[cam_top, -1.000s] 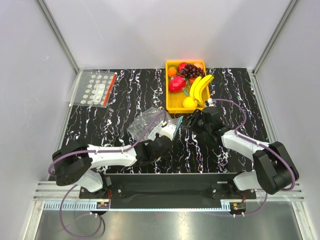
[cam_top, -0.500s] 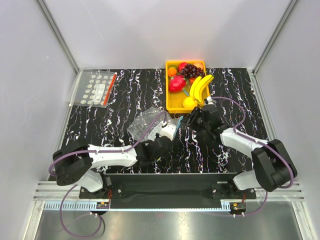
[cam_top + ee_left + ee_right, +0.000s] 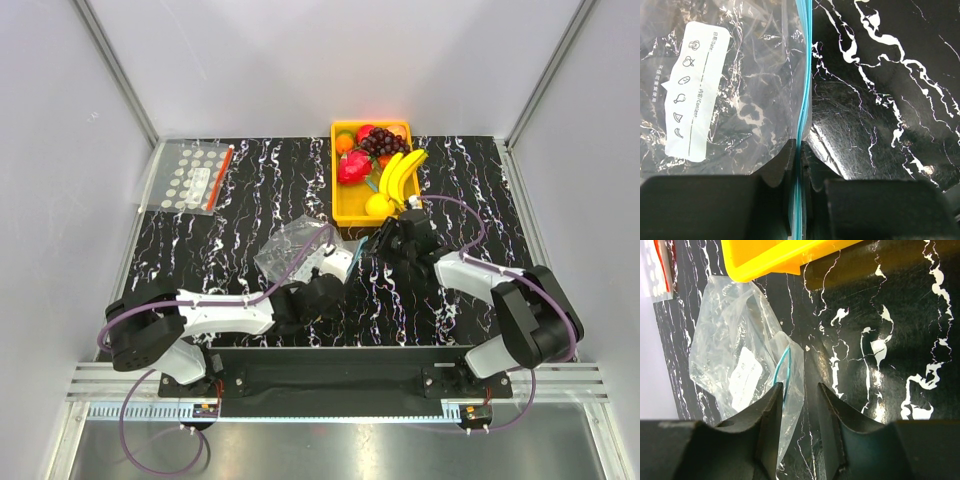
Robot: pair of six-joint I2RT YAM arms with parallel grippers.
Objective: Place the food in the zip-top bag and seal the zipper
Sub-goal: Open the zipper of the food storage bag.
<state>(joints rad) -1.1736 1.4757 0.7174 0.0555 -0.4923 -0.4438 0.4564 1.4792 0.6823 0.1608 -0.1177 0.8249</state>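
The clear zip-top bag [image 3: 290,245] lies crumpled on the black marbled table, empty, with a white label [image 3: 695,95]. My left gripper [image 3: 332,275] is shut on its teal zipper strip [image 3: 804,75], which runs straight out from between the jaws [image 3: 800,150]. My right gripper [image 3: 372,243] is open at the bag's right end; a clear flap and a loop of the zipper [image 3: 782,369] lie by its left finger, between the jaws [image 3: 800,390]. The bananas [image 3: 400,175], lemon [image 3: 377,205], grapes [image 3: 383,140] and round orange fruit [image 3: 345,143] lie in the yellow tray [image 3: 340,205].
A red strawberry-like toy [image 3: 352,166] is also in the tray. The tray's near edge [image 3: 780,260] is just beyond my right fingers. A white-dotted bag with a red strip [image 3: 195,177] lies at the far left. Grey walls enclose the table.
My right gripper has edged left and slightly away from me, closer to the bag's right end. The left gripper has kept its hold on the zipper.
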